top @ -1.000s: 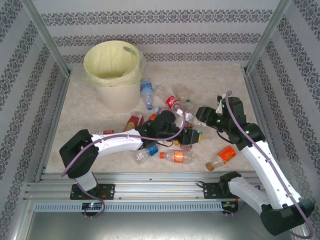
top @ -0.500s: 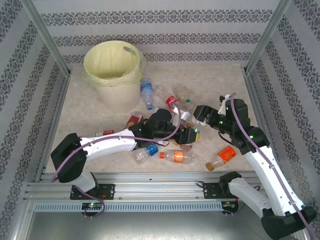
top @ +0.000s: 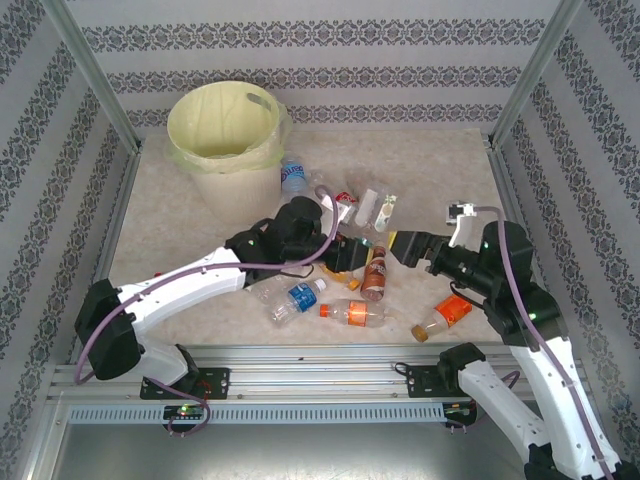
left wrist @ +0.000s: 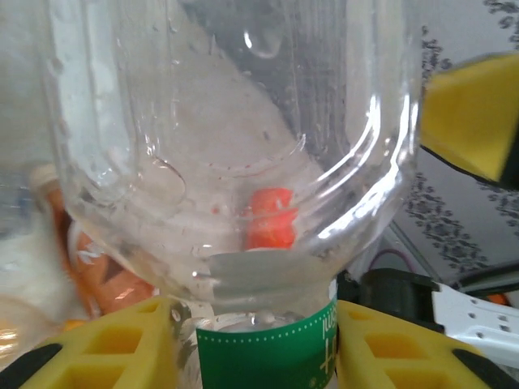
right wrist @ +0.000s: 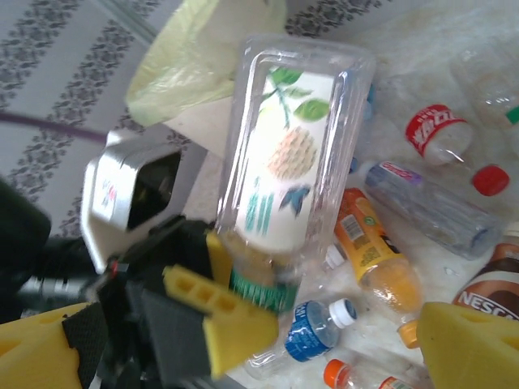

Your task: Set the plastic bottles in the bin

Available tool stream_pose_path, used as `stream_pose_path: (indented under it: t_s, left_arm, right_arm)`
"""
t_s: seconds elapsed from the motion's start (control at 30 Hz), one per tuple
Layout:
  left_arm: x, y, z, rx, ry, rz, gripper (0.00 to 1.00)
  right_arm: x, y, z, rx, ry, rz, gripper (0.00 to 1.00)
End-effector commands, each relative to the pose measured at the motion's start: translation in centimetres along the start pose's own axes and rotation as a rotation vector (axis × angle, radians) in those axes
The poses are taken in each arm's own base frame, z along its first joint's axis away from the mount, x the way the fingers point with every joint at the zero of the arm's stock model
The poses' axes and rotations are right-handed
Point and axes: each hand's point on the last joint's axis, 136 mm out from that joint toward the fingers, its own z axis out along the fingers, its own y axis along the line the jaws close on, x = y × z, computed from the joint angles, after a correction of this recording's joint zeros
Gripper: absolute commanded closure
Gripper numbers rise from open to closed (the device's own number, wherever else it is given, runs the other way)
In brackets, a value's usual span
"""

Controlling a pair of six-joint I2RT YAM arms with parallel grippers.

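The left gripper (left wrist: 261, 347) jaws are clamped on the clear bottle (left wrist: 235, 146) at its green band, mid-tabletop (top: 180, 232), well apart from the bin (top: 236, 196). The right gripper (top: 408, 247) jaws stand wide and empty. Lift the bottle above the bin rim before you release.

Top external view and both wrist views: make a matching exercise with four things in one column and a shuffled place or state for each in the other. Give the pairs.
Things
1. bin
2. left gripper
3. right gripper
4. brown-labelled bottle

Places or states
A. open, holding nothing
B. lying on the table near both grippers
C. standing at the far left of the table
D. shut on the green-banded bottle

Pairs: 1-C, 2-D, 3-A, 4-B
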Motion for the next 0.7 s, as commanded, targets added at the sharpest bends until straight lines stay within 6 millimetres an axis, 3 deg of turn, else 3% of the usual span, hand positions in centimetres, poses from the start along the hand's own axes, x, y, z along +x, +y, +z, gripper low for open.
stream_pose_path:
  t_s: [0.0,0.2,0.43,0.67]
  left_arm:
    - [-2.0,1.3,-3.8,-0.12,0.001,0.084,0.62]
    - [-5.9,4.3,-8.2,-0.311,-0.032,0.12,0.6]
    - [-11.7,8.0,-13.4,-0.514,-0.115,0.11,0.6]
    - [-16.2,13.6,-17.1,-0.701,-0.164,0.05,0.6]
  right_arm:
    - [0.8,0.8,-0.5,-0.05,0.02,-0.04,0.02]
    - [0.6,0.8,-0.7,-0.051,-0.005,-0.031,0.02]
    - [0.1,0.9,-1.7,-0.032,-0.052,-0.049,0.02]
    - [0.2,0.6,-1.4,-0.019,-0.044,-0.054,0.02]
